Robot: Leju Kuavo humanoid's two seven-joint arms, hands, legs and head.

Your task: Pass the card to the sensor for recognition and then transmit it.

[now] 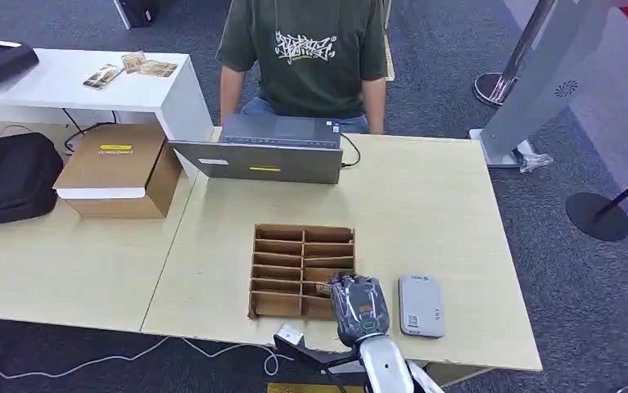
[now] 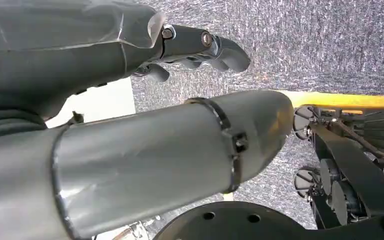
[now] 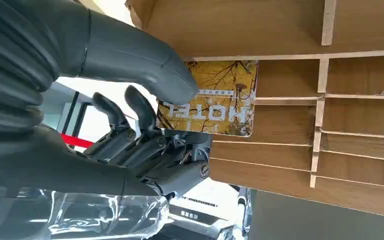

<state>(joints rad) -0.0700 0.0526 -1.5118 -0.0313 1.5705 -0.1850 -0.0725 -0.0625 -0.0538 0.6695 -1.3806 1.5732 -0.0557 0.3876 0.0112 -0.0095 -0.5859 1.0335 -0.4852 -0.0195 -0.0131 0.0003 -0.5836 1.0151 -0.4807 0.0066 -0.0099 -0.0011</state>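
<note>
A brown slotted cardboard rack [image 1: 282, 270] lies near the front edge of the wooden table [image 1: 425, 205]. My right hand [image 1: 359, 307] sits over the rack's near right corner. In the right wrist view, its thumb [image 3: 144, 60] and fingers [image 3: 129, 125] pinch a yellow hotel card [image 3: 220, 97] against the rack's dividers [image 3: 325, 100]. A grey-white card sensor [image 1: 421, 304] lies flat just right of that hand. My left hand [image 2: 200, 45] hangs beside the body over grey carpet and holds nothing, its fingers loosely bent and apart from the thumb.
A person in a green shirt [image 1: 306, 49] sits at the far side behind a grey laptop [image 1: 277, 151]. A cardboard box [image 1: 118, 168] and a black bag [image 1: 7, 176] are on the left table. A white desk [image 1: 73, 86] with loose cards stands behind.
</note>
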